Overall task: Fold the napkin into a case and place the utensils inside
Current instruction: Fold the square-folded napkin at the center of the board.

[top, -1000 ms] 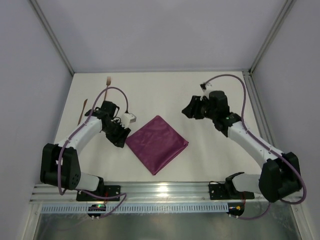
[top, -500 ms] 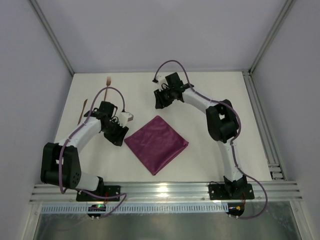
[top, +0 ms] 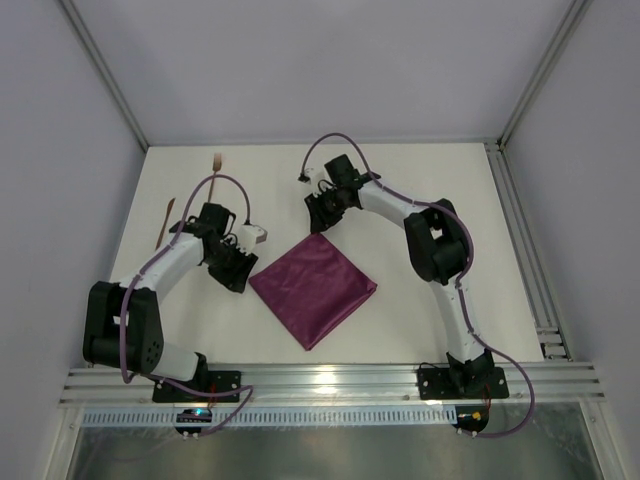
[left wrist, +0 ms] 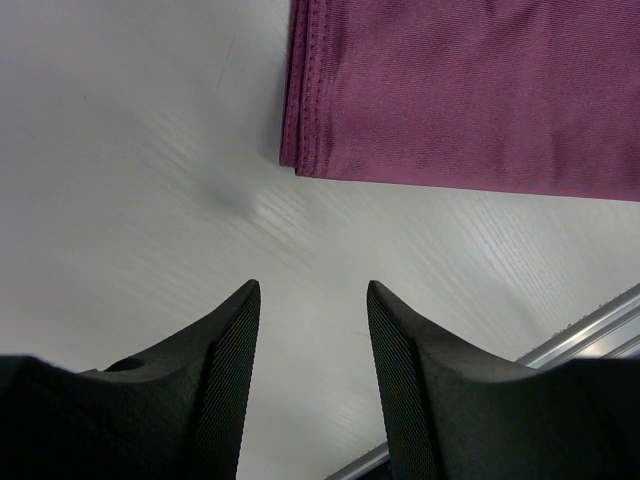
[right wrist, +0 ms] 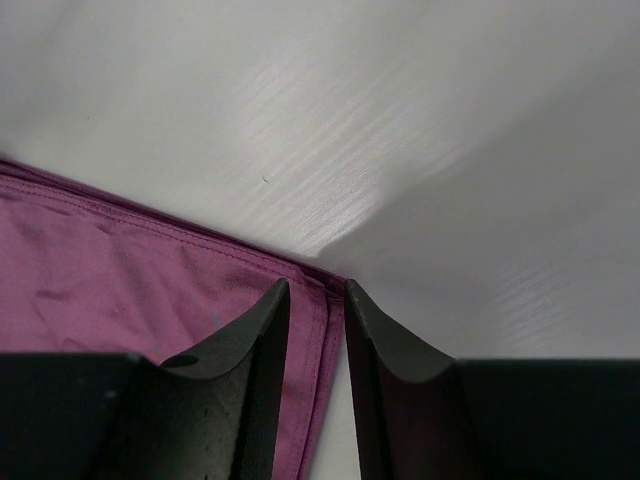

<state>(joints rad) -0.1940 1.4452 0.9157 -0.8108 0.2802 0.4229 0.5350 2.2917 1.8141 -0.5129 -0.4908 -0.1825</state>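
Two robot arms bracket a folded plum-purple, slightly shiny cloth napkin [top: 313, 287] on a white table [top: 440, 190].

The napkin lies flat mid-table as a layered square, turned corner-on to the arms. The left gripper [left wrist: 312, 290] hovers just beside its left corner, jaws parted with only bare tabletop between them. The right gripper [right wrist: 315, 287] sits low at the far corner, jaws narrowly apart and straddling the stitched hem; whether they pinch the cloth cannot be told. A small brown wooden fork [top: 216, 160] and a slim brown wooden knife [top: 167, 221] lie at the table's far left, well apart from the napkin.
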